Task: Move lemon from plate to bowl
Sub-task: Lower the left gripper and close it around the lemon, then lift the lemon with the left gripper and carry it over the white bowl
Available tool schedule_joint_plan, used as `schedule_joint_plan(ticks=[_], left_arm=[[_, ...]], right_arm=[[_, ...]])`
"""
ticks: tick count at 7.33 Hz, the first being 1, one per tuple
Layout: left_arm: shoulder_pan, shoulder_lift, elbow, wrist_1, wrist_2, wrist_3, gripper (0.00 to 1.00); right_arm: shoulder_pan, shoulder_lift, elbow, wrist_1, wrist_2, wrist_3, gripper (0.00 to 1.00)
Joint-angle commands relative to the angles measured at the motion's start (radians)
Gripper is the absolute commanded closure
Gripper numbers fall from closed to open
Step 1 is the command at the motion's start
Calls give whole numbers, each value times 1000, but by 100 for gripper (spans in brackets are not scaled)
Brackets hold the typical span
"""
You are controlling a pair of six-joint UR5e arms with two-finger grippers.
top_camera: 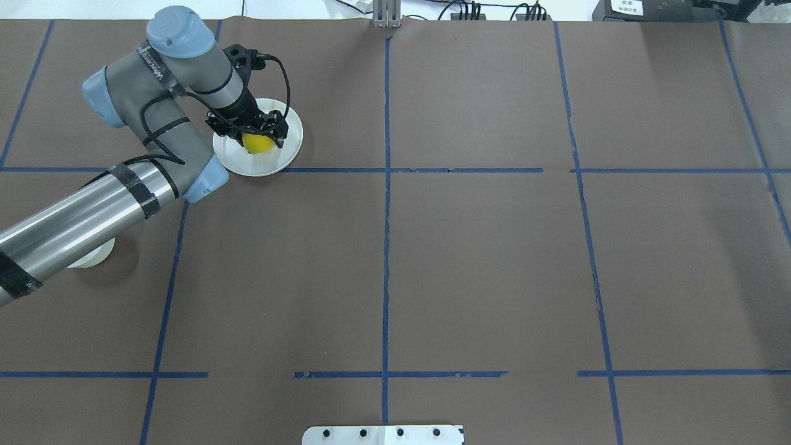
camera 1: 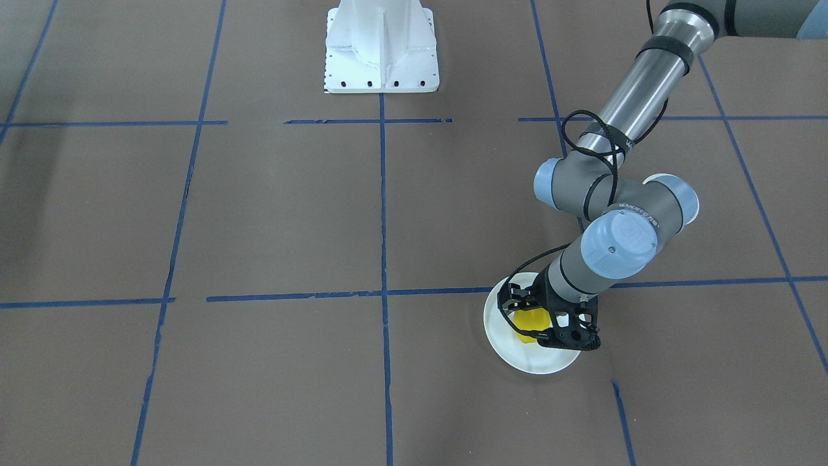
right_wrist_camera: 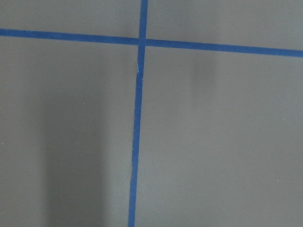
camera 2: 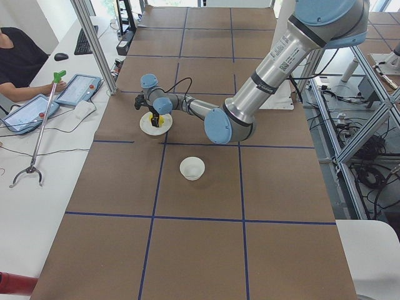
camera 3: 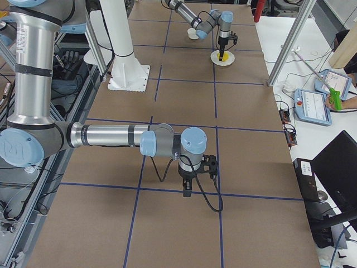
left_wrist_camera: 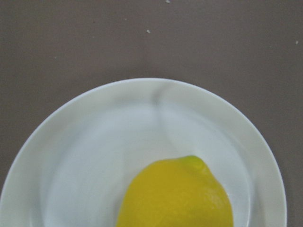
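Brown-papered table (top_camera: pixel 494 259) with a blue tape grid. 2 arms: left arm (top_camera: pixel 74 222) stretched far out over it, right arm (camera 3: pixel 106 135) high over bare paper, well apart. White plate (camera 1: pixel 537 366) flat under the left wrist. Bowl (camera 2: pixel 192 168) upright, nearer the robot, apart from the plate. Left gripper (top_camera: pixel 253 131) down over the plate, jaws spread, 1 each side of the lemon (left_wrist_camera: pixel 180 198); contact impossible to tell. Right gripper (camera 3: pixel 187 192) pointing down, jaw state impossible to tell. Lemon lying near the plate's middle.

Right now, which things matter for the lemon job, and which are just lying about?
In the job: lemon, plate, bowl, left pincer at the lemon.

Lying about: tablet, grabber stick, keyboard.
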Motion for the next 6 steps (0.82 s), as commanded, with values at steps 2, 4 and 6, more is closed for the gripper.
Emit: schedule_joint_plan(ticks=[2,4,6], left_arm=[[-39,9,-42,15,-1,0,100],[-70,178,-311,137,-3,9,100],[-96,377,-598,271,2,90,100]], right_arm=[[0,0,0,0,0,0,0],[0,0,0,0,0,0,0],[0,0,0,0,0,0,0]])
